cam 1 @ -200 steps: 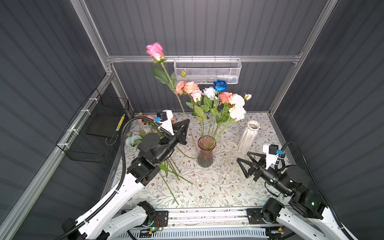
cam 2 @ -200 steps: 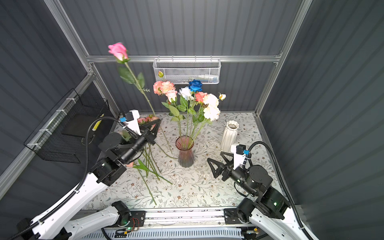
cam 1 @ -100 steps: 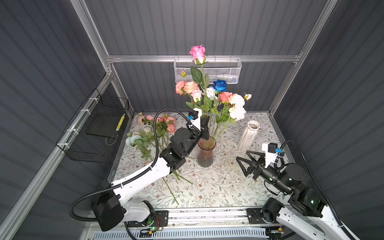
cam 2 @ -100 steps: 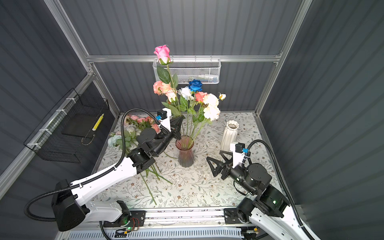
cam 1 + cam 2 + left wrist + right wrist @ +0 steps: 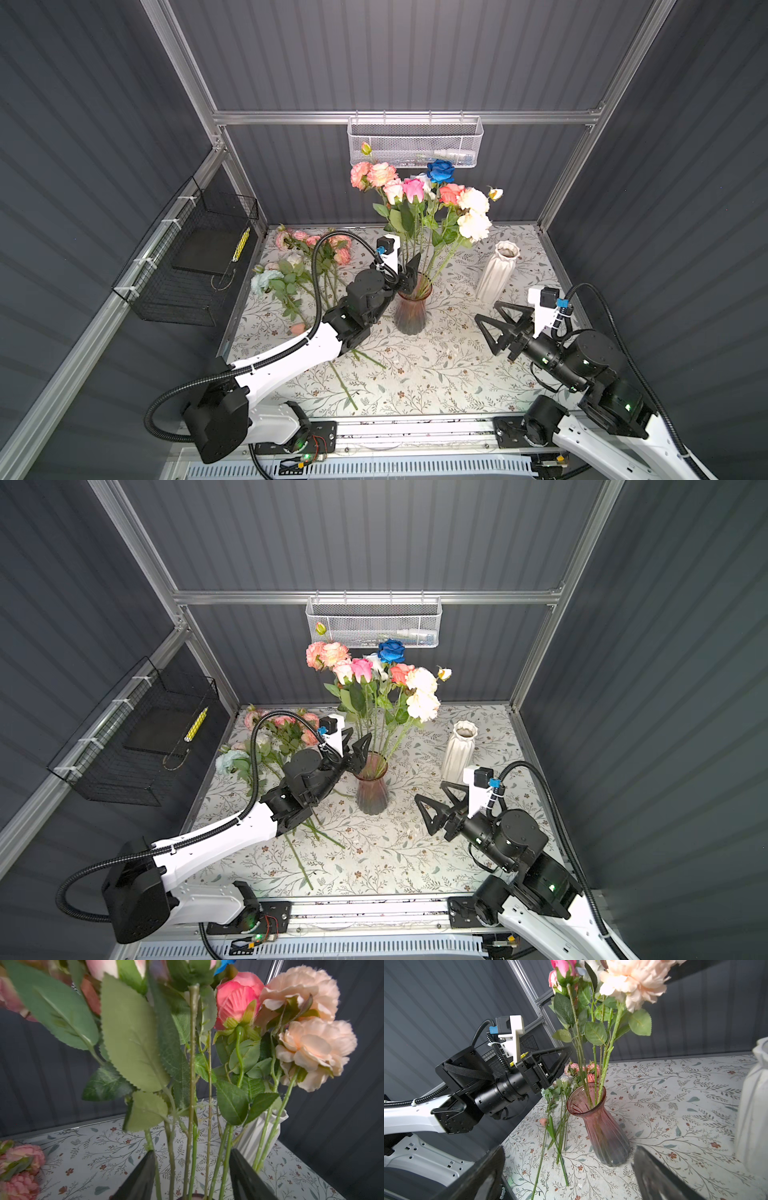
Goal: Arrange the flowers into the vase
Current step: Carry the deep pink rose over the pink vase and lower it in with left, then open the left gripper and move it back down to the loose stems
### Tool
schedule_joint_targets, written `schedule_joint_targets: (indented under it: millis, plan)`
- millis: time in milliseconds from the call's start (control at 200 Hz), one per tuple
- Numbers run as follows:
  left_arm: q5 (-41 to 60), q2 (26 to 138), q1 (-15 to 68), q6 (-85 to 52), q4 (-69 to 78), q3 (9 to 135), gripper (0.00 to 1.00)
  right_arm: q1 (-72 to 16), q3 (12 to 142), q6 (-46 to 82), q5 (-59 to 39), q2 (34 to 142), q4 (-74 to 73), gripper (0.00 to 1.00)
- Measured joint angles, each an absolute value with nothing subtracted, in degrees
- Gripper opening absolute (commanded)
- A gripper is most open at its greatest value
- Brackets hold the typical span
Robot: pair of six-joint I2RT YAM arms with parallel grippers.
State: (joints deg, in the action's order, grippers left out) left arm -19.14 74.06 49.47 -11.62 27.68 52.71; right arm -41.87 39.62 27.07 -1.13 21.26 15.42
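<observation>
I have the left gripper [image 5: 356, 739] right at the mouth of the pink vase [image 5: 372, 796], jaws apart. In the left wrist view several green stems [image 5: 192, 1105] stand in the gap between its two fingers [image 5: 141, 1176]. One stem seems to graze a fingertip, but none is pinched. That view cuts the pink vase down to a sliver of rim at the frame edge, the upper blooms run out of frame, and the nearest leaves are blurred. In a top view one finger is mostly hidden behind the wrist camera mount [image 5: 388, 249].

Most of the flowers [image 5: 419, 199] stand in the pink vase: pink, peach, cream, white and one blue bloom [image 5: 440, 170]. The tinted glass keeps me from seeing how deep the stems sit. The loose flowers [image 5: 299, 266] lie on the table [image 5: 457, 365] left of the pink vase in both top views, blooms toward the back wall. My left arm [image 5: 291, 353] and its cable [image 5: 318, 282] cover part of them, so I cannot count them.

The right gripper [image 5: 487, 312] hangs over the table to the right of the pink vase, jaws wide apart, holding nothing. The white vase [image 5: 496, 270] stands just behind it. In the right wrist view its own fingers are dark blurs at the frame edge, and the white vase is blurred and cut off at the side.

The contents of the wire basket [image 5: 415, 141] on the back wall are too small to make out.
</observation>
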Motion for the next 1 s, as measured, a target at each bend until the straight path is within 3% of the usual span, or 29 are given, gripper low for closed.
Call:
schedule_joint_targets:
  millis: [390, 455, 880, 1000]
  plan:
    - [-19.29, 57.39, 49.47, -19.90, 23.99, 48.62, 0.90, -41.87, 37.89, 28.18, -1.19, 20.43, 14.41, 0.98]
    - [-19.70, 54.98, 49.47, -21.08, 21.74, 48.12, 0.99, -41.87, 37.54, 28.32, -1.32, 20.36, 14.37, 0.98]
    - [-27.55, 42.30, 49.47, -27.00, -0.91, 42.48, 1.00, -41.87, 34.02, 29.80, -2.39, 20.08, 13.67, 0.98]
    - [-30.65, 40.77, 49.41, -29.85, -8.99, 41.52, 0.90, -41.87, 32.93, 30.04, -2.68, 20.08, 13.63, 0.98]
